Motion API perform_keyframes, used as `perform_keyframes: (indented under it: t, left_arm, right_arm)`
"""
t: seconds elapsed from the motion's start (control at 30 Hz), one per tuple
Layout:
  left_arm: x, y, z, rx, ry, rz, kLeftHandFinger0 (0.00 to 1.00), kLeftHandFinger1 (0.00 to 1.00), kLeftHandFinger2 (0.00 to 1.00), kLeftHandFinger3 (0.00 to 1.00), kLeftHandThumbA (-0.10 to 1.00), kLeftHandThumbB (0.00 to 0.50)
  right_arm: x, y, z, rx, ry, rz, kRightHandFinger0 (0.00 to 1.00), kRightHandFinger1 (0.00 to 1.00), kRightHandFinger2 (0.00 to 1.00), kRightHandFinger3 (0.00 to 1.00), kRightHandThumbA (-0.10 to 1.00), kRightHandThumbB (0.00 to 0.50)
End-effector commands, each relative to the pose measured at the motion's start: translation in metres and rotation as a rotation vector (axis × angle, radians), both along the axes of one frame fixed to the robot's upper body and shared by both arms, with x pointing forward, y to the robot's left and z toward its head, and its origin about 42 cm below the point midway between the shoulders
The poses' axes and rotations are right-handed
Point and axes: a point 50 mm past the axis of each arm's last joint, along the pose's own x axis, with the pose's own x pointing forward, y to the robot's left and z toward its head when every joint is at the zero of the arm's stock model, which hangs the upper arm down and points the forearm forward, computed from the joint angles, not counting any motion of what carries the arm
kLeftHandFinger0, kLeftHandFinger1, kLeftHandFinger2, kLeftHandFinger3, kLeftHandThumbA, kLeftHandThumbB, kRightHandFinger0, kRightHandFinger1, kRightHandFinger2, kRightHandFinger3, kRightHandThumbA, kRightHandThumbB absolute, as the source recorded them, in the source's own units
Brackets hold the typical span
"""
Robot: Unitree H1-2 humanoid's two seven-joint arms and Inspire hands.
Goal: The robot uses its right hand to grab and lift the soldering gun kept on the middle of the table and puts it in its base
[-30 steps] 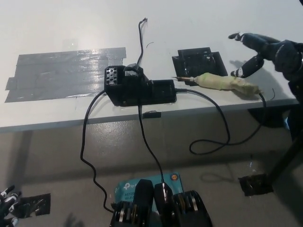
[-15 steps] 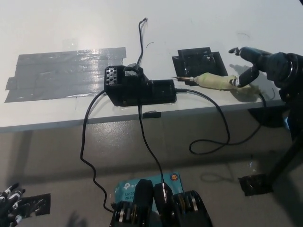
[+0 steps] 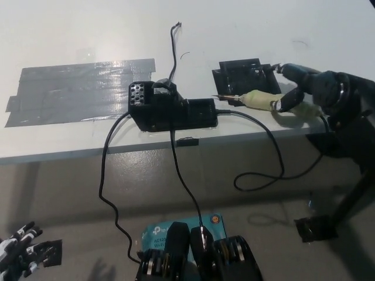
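The soldering gun (image 3: 262, 100), its handle wrapped in pale yellowish tape, lies flat near the table's front edge with its metal tip pointing left. My black right hand (image 3: 309, 88) reaches in from the right and hovers over the rear of the handle. Its fingers (image 3: 288, 69) are spread above the handle and one finger touches the handle's side, with nothing gripped. A patch of black tape lies just behind the gun. My white left hand (image 3: 20, 253) rests low at the bottom left, fingers apart.
A black station box (image 3: 170, 110) stands left of the gun, with cables hanging over the white table's edge (image 3: 70, 153). The gun's cord (image 3: 275, 167) loops below the table. Grey tape (image 3: 82, 88) covers the left of the table. A teal box (image 3: 176, 233) lies on the floor.
My right hand has moved left and down, from beside the gun's rear end to over its handle. The gun itself has stayed put.
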Motion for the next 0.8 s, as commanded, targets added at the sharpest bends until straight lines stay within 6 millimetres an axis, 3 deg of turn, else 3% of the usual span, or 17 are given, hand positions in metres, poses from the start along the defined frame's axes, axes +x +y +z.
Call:
perform_keyframes:
  t: [0.0,0.2,0.37,0.53,0.7,0.77]
  left_arm:
    - [0.003,0.002,0.013,0.019,-0.033,-0.032,0.8,0.8,0.95,1.0,0.58,0.131]
    - [0.006,-0.001,0.018,0.015,-0.048,-0.038,0.87,0.84,0.99,1.0,0.61,0.116]
    - [0.01,-0.003,0.018,0.014,-0.051,-0.053,0.85,0.84,0.96,1.0,0.63,0.119]
    - [0.012,-0.008,0.019,0.015,-0.051,-0.069,0.81,0.83,0.98,1.0,0.65,0.111]
    - [0.014,-0.012,0.019,0.006,-0.058,-0.082,0.85,0.86,1.0,1.0,0.66,0.129]
    - [0.014,-0.014,0.02,0.013,-0.056,-0.089,0.85,0.87,1.0,1.0,0.7,0.141]
  right_arm:
    - [0.006,-0.002,0.019,-0.022,-0.069,-0.005,1.0,1.0,1.0,1.0,0.54,0.279]
    - [0.007,-0.024,0.005,-0.035,-0.037,-0.035,1.0,1.0,1.0,1.0,0.54,0.333]
    - [0.008,-0.032,-0.004,-0.07,-0.013,-0.072,1.0,1.0,1.0,1.0,0.49,0.292]
    - [0.007,-0.024,-0.012,-0.089,-0.007,-0.033,1.0,1.0,1.0,1.0,0.53,0.307]
    - [0.008,-0.014,-0.021,-0.062,0.005,-0.02,1.0,1.0,1.0,1.0,0.48,0.32]
    - [0.009,-0.006,-0.026,-0.06,0.012,0.006,1.0,1.0,1.0,1.0,0.51,0.347]
